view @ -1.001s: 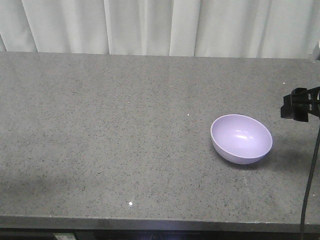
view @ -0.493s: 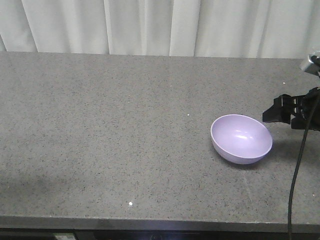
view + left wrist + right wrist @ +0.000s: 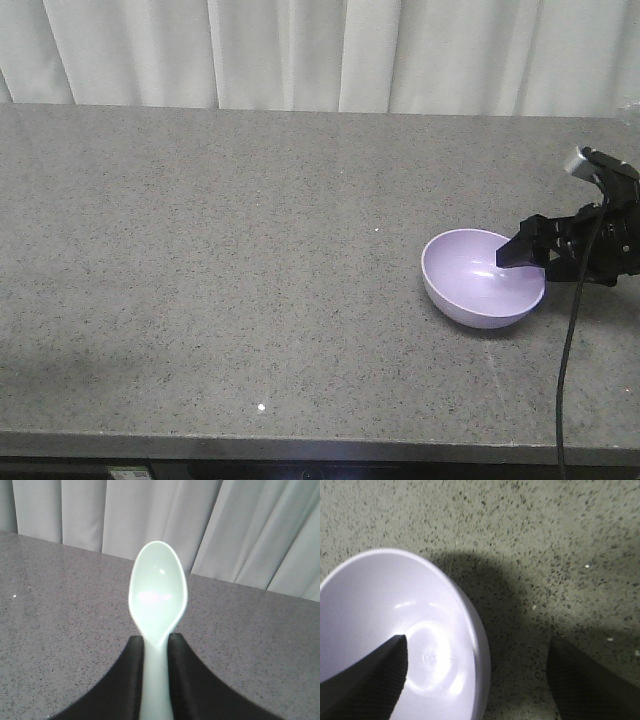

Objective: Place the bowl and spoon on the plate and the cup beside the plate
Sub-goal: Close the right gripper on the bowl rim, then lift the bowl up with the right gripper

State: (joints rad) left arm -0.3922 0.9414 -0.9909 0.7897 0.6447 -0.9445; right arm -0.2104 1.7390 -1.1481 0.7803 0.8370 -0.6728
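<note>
The pale lavender bowl (image 3: 470, 280) sits on the grey speckled table (image 3: 200, 260), right of centre. My right gripper (image 3: 527, 262) is open and straddles the bowl's right rim. In the right wrist view one finger (image 3: 375, 675) hangs inside the bowl (image 3: 395, 610) and the other finger (image 3: 580, 680) is outside it, over the table; the right gripper (image 3: 477, 645) holds nothing. The left wrist view shows my left gripper (image 3: 156, 640) shut on the handle of the mint-green spoon (image 3: 158, 590), scoop pointing away, above the table. The plate and the cup are out of view.
White curtains (image 3: 320, 50) hang behind the table's far edge. A black cable (image 3: 568, 370) drops from my right arm past the table's front edge (image 3: 300, 445). My left arm does not show in the front view.
My right gripper has come in from the right edge of the view, moving left and down until its fingers straddle the bowl's right rim. The bowl has not moved.
</note>
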